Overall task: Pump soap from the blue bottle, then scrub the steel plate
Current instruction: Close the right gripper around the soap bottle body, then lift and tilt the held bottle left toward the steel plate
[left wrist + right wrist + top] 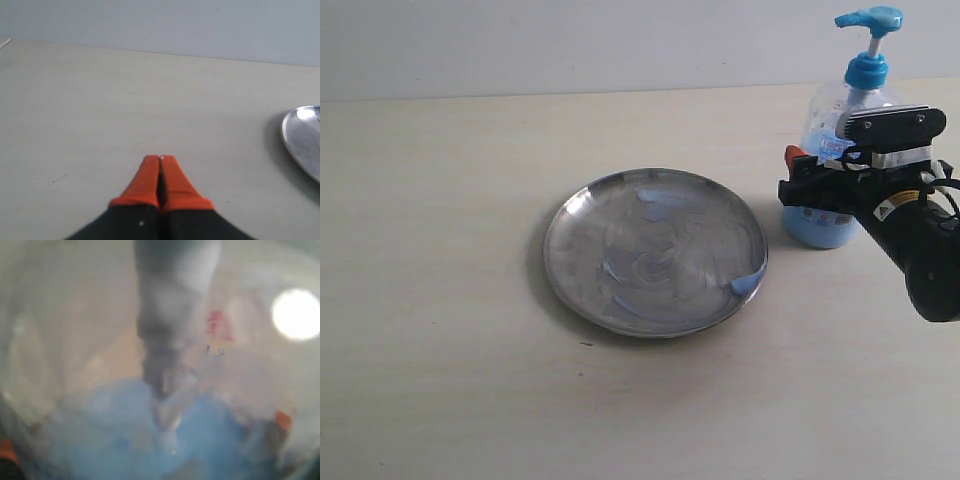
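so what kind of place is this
Probably a robot test bench: a pale tabletop, a plain wall, a black robot arm at a clear blue-headed pump bottle and a round shiny steel plate.

I get soft, even light; the steel plate (655,250) casts a faint shadow away from the right claw (820,172). My right wrist view blurs badly against the blue bottle (165,430), with one white glare.
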`<state>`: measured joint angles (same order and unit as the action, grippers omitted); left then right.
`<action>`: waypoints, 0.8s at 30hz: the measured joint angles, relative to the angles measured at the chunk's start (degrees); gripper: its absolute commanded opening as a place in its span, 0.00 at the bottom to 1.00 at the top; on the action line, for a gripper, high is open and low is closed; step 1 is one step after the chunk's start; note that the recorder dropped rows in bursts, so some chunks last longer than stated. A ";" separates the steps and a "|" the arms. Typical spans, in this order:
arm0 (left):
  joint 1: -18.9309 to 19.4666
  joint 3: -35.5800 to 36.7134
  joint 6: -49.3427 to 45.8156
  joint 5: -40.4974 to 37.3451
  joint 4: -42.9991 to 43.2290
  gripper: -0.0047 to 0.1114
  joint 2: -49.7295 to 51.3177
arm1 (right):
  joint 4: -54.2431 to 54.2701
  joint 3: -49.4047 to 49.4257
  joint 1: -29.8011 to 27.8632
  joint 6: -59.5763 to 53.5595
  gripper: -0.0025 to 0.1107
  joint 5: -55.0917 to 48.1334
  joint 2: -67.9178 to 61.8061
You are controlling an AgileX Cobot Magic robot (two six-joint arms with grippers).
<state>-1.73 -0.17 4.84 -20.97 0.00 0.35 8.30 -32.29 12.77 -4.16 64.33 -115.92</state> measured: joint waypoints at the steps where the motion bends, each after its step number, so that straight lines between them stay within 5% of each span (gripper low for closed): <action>1: 0.00 0.00 0.00 0.00 0.00 0.04 0.00 | 0.00 0.00 0.00 0.00 0.02 0.00 0.00; 12: 0.00 0.00 0.00 0.00 0.00 0.04 0.00 | -0.64 0.00 0.00 -0.82 0.02 -0.12 0.12; 24: 0.00 0.00 0.00 0.00 0.00 0.04 0.00 | -3.81 0.43 0.00 -6.45 0.02 -11.85 8.29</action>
<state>-1.73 -0.17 4.84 -20.97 0.00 0.35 4.49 -31.86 12.77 -10.62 52.48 -107.63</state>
